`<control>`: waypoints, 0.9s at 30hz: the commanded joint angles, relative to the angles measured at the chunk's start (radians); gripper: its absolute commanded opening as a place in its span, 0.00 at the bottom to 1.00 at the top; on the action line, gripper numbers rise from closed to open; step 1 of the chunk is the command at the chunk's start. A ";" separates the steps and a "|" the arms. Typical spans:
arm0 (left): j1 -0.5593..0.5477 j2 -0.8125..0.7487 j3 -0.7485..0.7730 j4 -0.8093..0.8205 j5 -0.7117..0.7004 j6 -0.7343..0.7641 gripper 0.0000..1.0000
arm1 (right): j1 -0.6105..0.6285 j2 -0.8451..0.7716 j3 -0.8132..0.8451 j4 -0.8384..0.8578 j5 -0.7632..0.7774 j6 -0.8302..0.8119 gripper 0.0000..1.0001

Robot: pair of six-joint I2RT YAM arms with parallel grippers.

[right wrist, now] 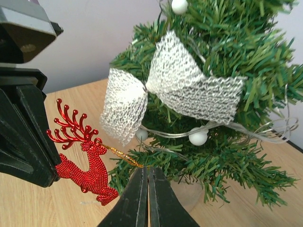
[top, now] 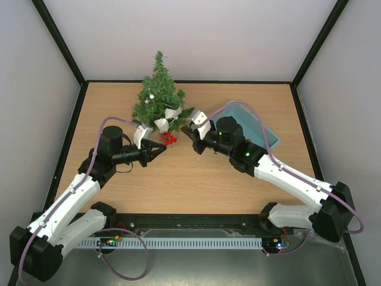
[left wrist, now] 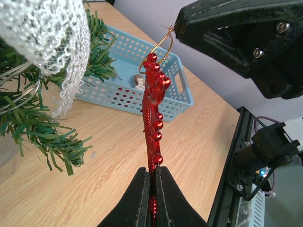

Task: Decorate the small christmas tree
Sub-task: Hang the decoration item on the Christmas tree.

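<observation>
Far middle of the desk (top: 196,185), close to the back wall and a little left of centre: the small christmas tree (top: 159,95), upright, pointed top up. On its branches, a white mesh bow (right wrist: 175,90) and a thin wire strung with white beads (right wrist: 198,137).

Just in front of the lower branches, lifted clear of the desk: a red reindeer ornament (right wrist: 85,163), glittered, antlers toward the left arm. Pinched at its hind end by the left fingers (left wrist: 142,194), pressed tight on the thin edge. Caught at its gold loop (right wrist: 124,155) by the right fingers (right wrist: 139,189), closed together on the thread. Hard to tell whether ornament and needles touch.

Over to the right, behind the right arm: a blue perforated basket (top: 271,134), flat on the desk, well apart from the tree. Inside it, something small and brownish, too blurred to name.
</observation>
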 commanded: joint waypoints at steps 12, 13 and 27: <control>-0.080 0.073 -0.022 0.120 -0.166 -0.069 0.02 | -0.036 0.040 -0.051 0.044 -0.021 -0.048 0.02; -0.085 0.077 -0.024 0.128 -0.171 -0.077 0.03 | -0.040 0.043 -0.047 0.042 -0.020 -0.050 0.02; -0.132 0.109 -0.020 0.166 -0.244 -0.126 0.02 | -0.058 0.061 -0.030 0.058 -0.014 -0.073 0.02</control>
